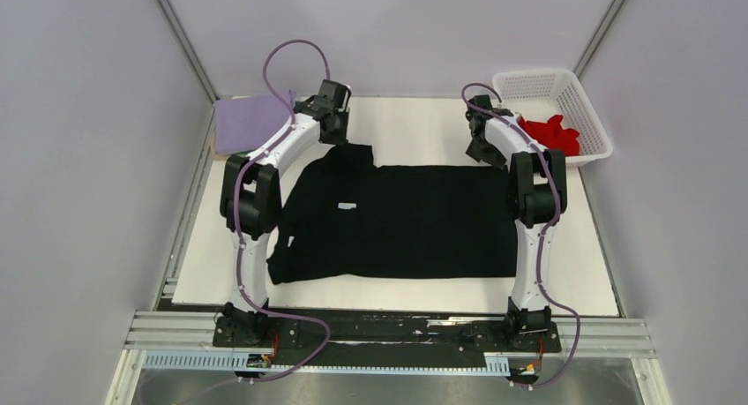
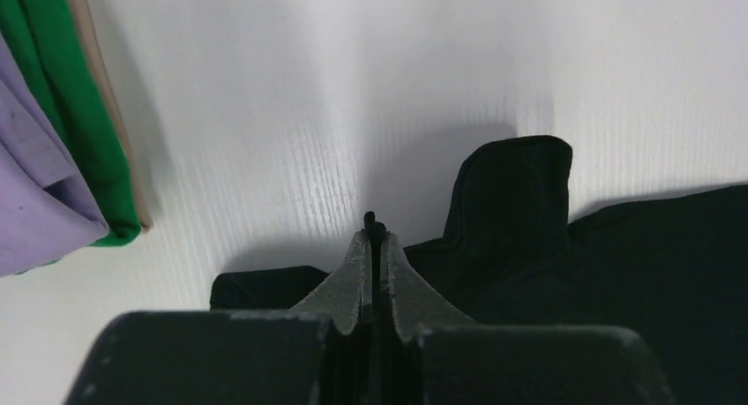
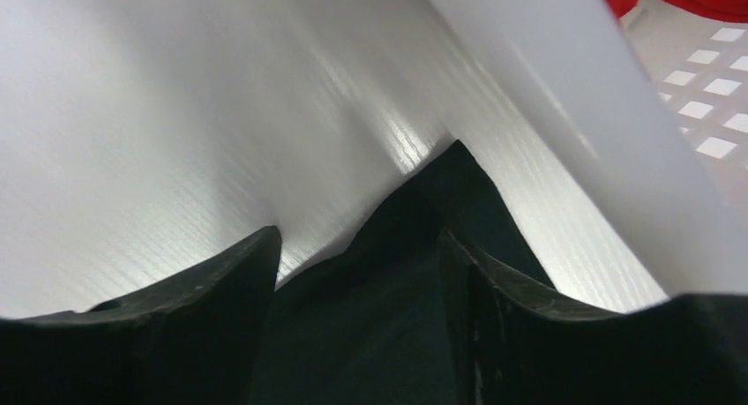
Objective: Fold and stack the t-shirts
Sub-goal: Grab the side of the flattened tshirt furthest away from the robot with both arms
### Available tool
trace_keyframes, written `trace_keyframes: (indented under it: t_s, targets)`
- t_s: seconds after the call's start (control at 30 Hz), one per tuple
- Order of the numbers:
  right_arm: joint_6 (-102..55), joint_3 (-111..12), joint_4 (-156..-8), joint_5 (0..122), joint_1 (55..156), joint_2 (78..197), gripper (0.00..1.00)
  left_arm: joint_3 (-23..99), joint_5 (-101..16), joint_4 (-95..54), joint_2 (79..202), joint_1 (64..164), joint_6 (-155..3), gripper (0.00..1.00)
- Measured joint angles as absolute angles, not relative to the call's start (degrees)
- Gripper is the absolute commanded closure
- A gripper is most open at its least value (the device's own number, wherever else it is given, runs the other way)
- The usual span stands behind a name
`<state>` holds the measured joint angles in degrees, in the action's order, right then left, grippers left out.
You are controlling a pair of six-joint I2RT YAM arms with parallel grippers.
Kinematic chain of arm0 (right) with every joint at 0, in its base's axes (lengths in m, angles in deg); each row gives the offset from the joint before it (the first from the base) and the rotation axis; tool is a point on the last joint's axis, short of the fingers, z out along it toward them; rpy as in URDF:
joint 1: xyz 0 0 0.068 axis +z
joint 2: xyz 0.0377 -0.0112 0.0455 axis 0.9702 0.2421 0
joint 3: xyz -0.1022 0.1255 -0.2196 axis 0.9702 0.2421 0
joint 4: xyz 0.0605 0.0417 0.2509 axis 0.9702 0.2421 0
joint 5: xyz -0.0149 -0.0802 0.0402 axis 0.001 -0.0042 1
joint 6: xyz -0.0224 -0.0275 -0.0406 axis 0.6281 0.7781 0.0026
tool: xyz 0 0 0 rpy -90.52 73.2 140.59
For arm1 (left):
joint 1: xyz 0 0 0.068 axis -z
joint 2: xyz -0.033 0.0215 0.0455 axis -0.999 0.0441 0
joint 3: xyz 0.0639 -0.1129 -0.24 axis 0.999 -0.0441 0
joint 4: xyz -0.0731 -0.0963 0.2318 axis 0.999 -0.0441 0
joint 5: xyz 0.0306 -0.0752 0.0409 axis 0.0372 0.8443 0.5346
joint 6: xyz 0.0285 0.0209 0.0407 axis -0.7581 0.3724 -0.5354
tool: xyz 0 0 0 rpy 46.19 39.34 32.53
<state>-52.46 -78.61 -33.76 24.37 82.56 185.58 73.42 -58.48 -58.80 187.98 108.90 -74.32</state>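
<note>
Across the white table (image 1: 423,123) I have the black t-shirt (image 1: 406,220) spread nearly flat, its white neck label (image 1: 347,206) facing up and its lower left part bunched near the left arm. In the far left corner sits a folded lilac t-shirt (image 1: 251,123), and the left wrist view shows a green t-shirt (image 2: 66,96) under it; both lie well clear of the black cloth. At the far right the white basket (image 1: 587,114) holds a crumpled red t-shirt (image 1: 551,133), and its wall rises just beside the right arm's working corner. Both arms reach forward and bend down at the shirt's far edge. The left gripper (image 2: 375,233) is closed tight at the far left corner, with what looks like a thin sliver of black cloth nipped between its tips, and a sleeve (image 2: 516,189) stands up just beside it. The right gripper (image 3: 360,242) is low over the far right corner, fingers apart either side of the cloth, not clamped on it.
</note>
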Motion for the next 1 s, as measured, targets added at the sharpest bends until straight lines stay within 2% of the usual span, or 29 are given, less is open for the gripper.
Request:
trace_keyframes:
  t_s: [0.33,0.5,0.7,1.0]
  targets:
    - [-54.4,-74.8,-33.3,21.6,82.6,183.9,0.83,65.9,-56.3,-56.6,181.1,109.2,-74.1,1.00]
    - [-54.7,-74.6,-32.5,21.4,82.6,183.9,0.99,61.3,-54.0,-54.7,176.7,109.4,-74.2,1.00]
    - [-53.9,-72.3,-33.8,21.8,83.1,182.1,1.00,56.1,-52.2,-53.1,172.5,109.6,-74.4,1.00]
    - [-52.5,-61.2,-37.5,23.6,85.1,169.1,1.00,45.3,-49.6,-51.1,163.6,110.4,-74.2,1.00]
